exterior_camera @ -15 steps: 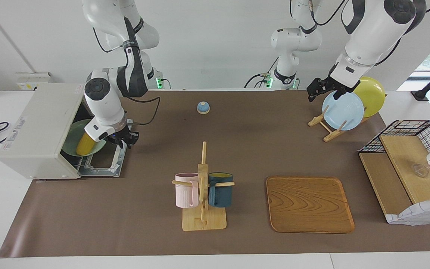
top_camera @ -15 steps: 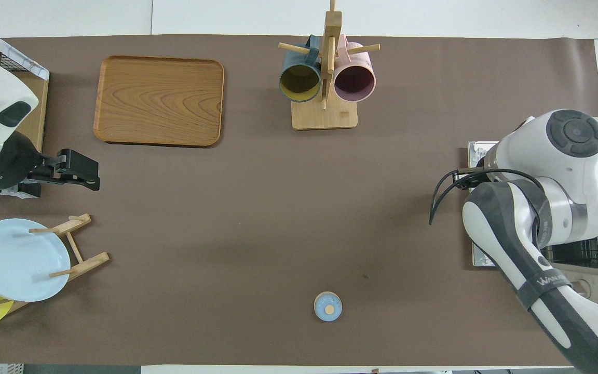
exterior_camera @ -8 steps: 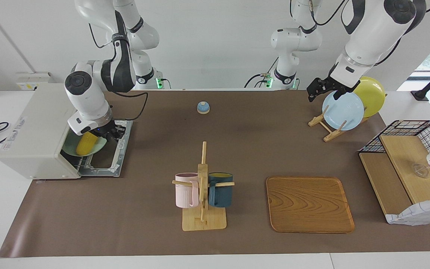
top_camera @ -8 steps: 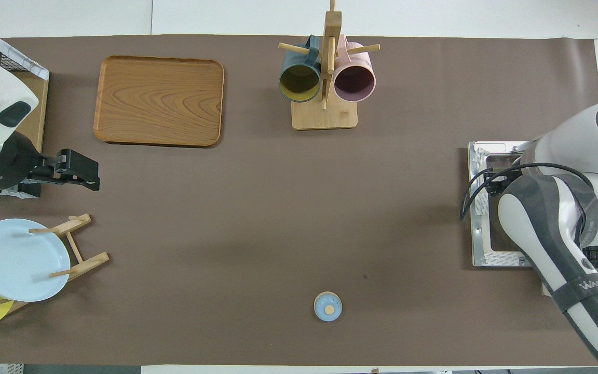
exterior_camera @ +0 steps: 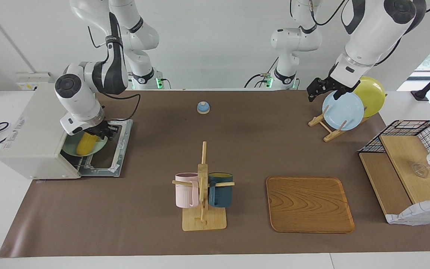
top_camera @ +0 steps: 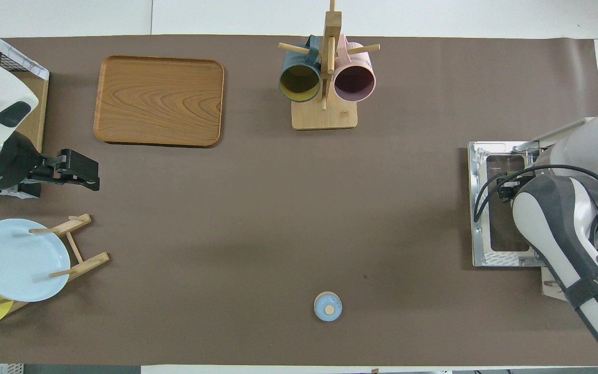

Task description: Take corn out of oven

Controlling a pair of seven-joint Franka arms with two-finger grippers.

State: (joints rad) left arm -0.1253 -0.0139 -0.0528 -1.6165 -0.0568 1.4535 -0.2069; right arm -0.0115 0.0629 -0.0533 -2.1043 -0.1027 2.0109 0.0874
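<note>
While the door lies open — facing view, oven: the boxy off-white toaster oven (exterior_camera: 37, 130) still houses the bright yellow tapered corn cob (exterior_camera: 86, 143), lying on a pale green plate (exterior_camera: 72, 146) at its mouth.
Facing view, right gripper (exterior_camera: 103, 131): at the corn's upper end; jaws' state unreadable.
Facing view, left gripper (exterior_camera: 317, 89): waiting over the table beside a light blue plate (exterior_camera: 342, 111); jaws unreadable.
Overhead view, corn: hidden under the right arm.
Progress: door open, extraction not yet done.

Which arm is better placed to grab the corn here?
The right. Its gripper is at the open oven, just above the corn on the green plate. The left gripper waits over the plate rack at the table's other end.
</note>
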